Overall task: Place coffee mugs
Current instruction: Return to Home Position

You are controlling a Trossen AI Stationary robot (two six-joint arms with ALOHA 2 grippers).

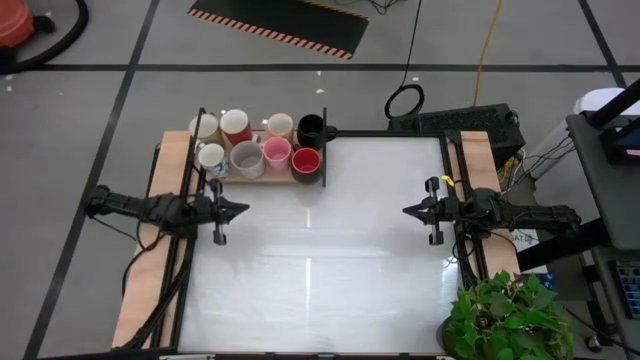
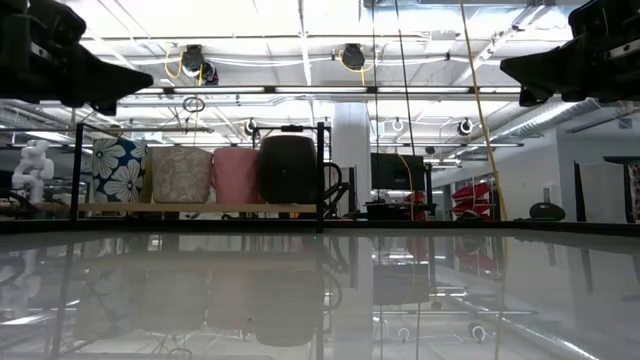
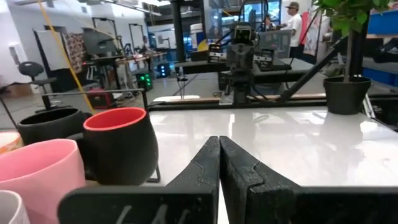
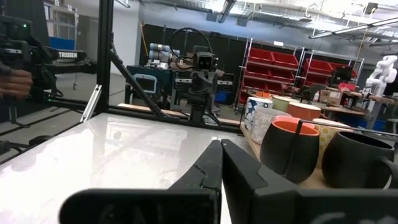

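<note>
Wooden shelf (image 1: pixel 265 177) bearing coffee mugs (image 1: pixel 276 152), left claw (image 1: pixel 240 209) closed, right claw (image 1: pixel 409 210) closed

Robotics lab in an open industrial hall. Bare ceiling with strip lights, ducting and hanging cable reels (image 2: pixel 350 55). Red storage racks (image 4: pixel 273 68) stand against a dark wall. A hazard-striped mat (image 1: pixel 280 25) lies on grey floor marked with black tape lines. A yellow cable (image 1: pixel 487 50) trails towards electronics beside the white table (image 1: pixel 320 260). Farther back are benches with screens, an office chair (image 3: pixel 30 70), a white jointed figure (image 2: pixel 35 165) and a person (image 3: pixel 292 22) standing.
</note>
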